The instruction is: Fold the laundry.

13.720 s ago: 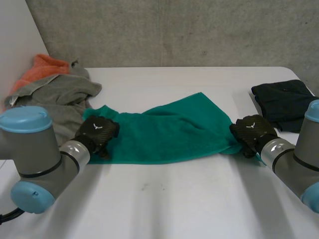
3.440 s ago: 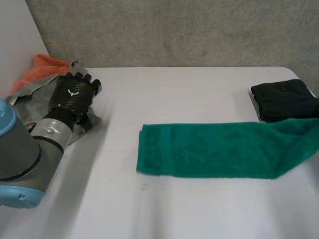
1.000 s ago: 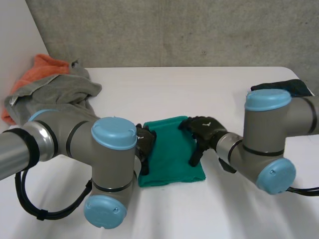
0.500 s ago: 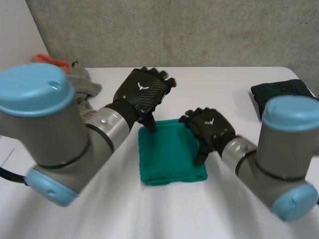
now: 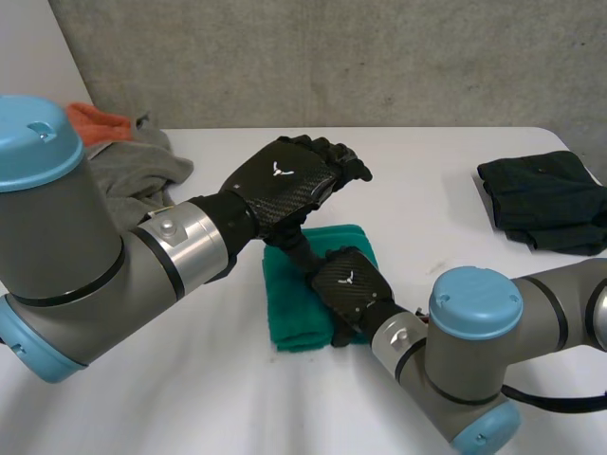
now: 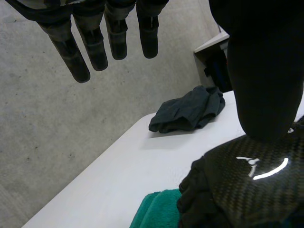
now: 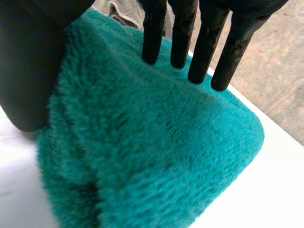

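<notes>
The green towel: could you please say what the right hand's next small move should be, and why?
Probably press the right hand flat along the towel: its fingers lie straight over the thick, puffy fold, and the left hand is raised clear, open.

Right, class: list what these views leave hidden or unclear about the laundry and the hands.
Head view: the right hand and the left hand overlap the green towel; its layers cannot be counted.
Head view: the left arm hides part of the grey and orange laundry pile.
Left wrist view: the black garment is too bunched to tell its kind.
Right wrist view: whether the right hand touches the towel or hovers is unclear.
</notes>
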